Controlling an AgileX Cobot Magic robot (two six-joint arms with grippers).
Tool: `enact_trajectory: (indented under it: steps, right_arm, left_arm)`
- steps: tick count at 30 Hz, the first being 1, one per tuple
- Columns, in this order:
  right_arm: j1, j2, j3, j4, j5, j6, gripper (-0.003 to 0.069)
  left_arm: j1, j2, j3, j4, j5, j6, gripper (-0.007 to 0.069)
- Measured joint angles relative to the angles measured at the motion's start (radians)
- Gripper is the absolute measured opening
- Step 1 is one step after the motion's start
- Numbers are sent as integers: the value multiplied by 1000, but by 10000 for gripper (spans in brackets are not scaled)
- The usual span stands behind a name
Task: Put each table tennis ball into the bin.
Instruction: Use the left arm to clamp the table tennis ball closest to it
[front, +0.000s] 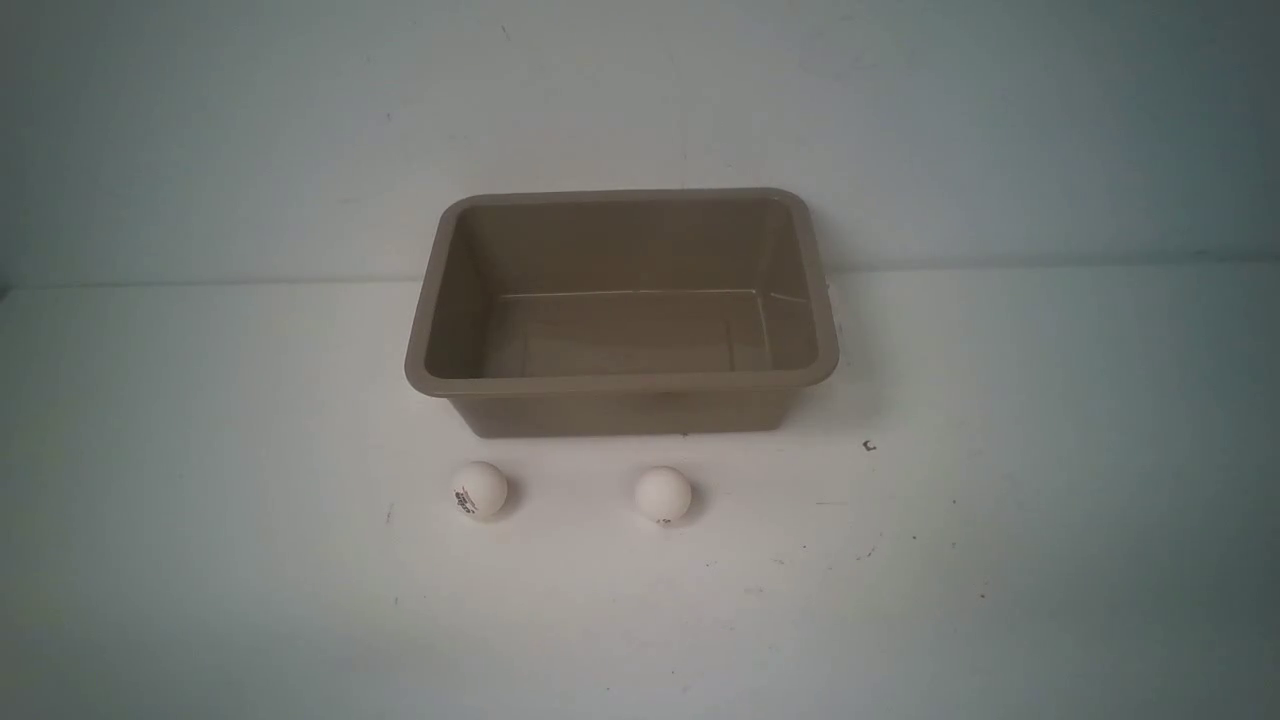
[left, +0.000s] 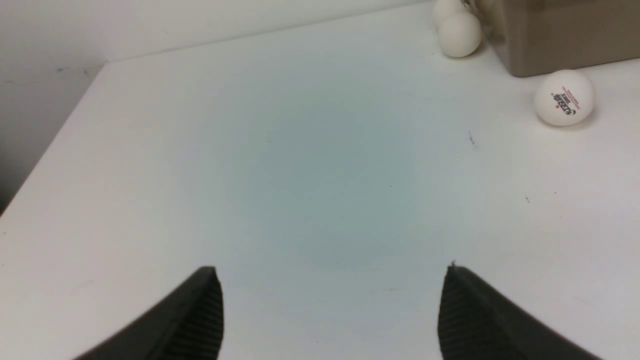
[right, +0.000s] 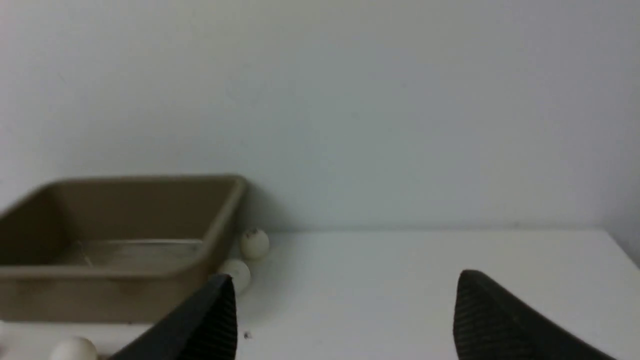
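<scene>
White table (front: 200, 520), pale wall (front: 640, 100) — left claw (left: 331, 282) and right claw (right: 346, 287) gape, empty.

White table (front: 1000, 560), faintly speckled (small dark scuffs (front: 868, 446)), plain pale wall (front: 640, 90) behind

On the left gripper (left: 332, 270), tapered matte-black fingers (left: 200, 320) with finely ribbed inner faces are seen. The same are seen on the right gripper (right: 345, 276).

Right claw (right: 345, 320), jaws spread, over the counter (right: 400, 270). Six table tennis balls (right: 254, 243) lie just beside the bin (right: 100, 295).
</scene>
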Motion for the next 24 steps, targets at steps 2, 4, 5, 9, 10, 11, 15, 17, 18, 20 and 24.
enact_trajectory:
  steps: [2, 4, 5, 9, 10, 11, 15, 17, 18, 20, 24]
  right_arm:
    - [0, 6, -120, 9, 98, 0, 525]
    - [0, 9, -171, 14, 145, -1, 525]
    - [0, 10, -198, 15, 168, -2, 525]
    - [0, 10, -243, 22, 195, -2, 525]
    - [0, 10, -248, 30, 197, -2, 525]
    - [0, 10, -248, 30, 197, -2, 525]
    - [0, 11, -248, 57, 210, -2, 525]
    - [0, 11, -248, 64, 211, -2, 525]
    - [0, 11, -248, 71, 211, -2, 525]
    - [0, 11, -248, 81, 211, -2, 525]
    - [0, 11, -248, 92, 213, -1, 525]
  left_arm:
    - [0, 0, 0, 0, 0, 0, 520]
    - [0, 0, 0, 0, 0, 0, 520]
    - [0, 0, 0, 0, 0, 0, 520]
    - [0, 0, 0, 0, 0, 0, 520]
    - [0, 0, 0, 0, 0, 0, 520]
    - [0, 0, 0, 0, 0, 0, 520]
    - [0, 0, 0, 0, 0, 0, 520]
    - [0, 0, 0, 0, 0, 0, 520]
    - [0, 0, 0, 0, 0, 0, 520]
    - [0, 0, 0, 0, 0, 0, 520]
    - [0, 0, 0, 0, 0, 0, 520]
